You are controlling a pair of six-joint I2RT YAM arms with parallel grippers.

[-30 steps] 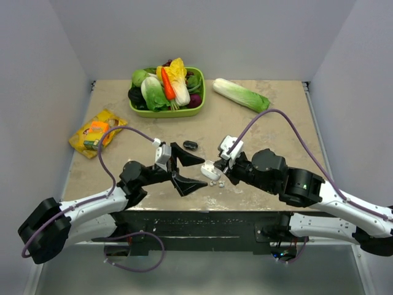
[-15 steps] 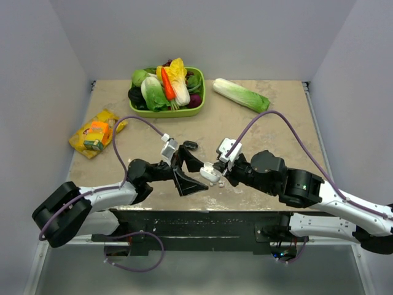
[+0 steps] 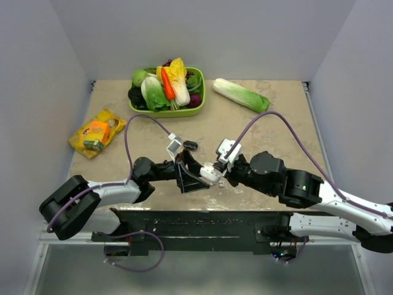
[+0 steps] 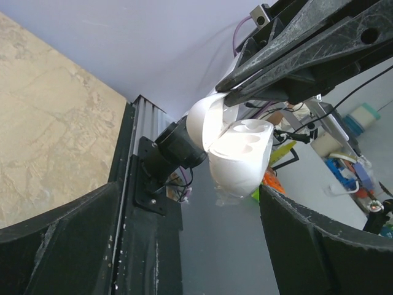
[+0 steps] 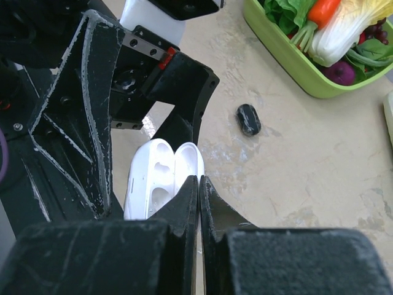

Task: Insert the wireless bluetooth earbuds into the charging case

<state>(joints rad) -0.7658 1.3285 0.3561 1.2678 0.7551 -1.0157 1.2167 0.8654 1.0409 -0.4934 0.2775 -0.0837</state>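
Close to the near edge of the table [image 3: 276, 123], at its middle, the two arms meet. The right gripper [image 3: 215, 171] has its fingers pressed together on the raised lid of the charging case [image 5: 161, 177], holding the case off the surface with both wells bare and showing. The left gripper [image 3: 198, 176] is spread wide, its dark fingers flanking the case on either side and crowding the space around it without touching it. Just on the near side of the case, small white bits on the table look like the wireless bluetooth earbuds [image 3: 219, 183], too small to tell more. Slightly farther lies a black oval object [image 5: 249, 119]. A yellow snack packet [image 3: 96, 132] sits far left; beyond stand a green basket [image 3: 166, 113] of vegetables and a napa cabbage [image 3: 241, 94].
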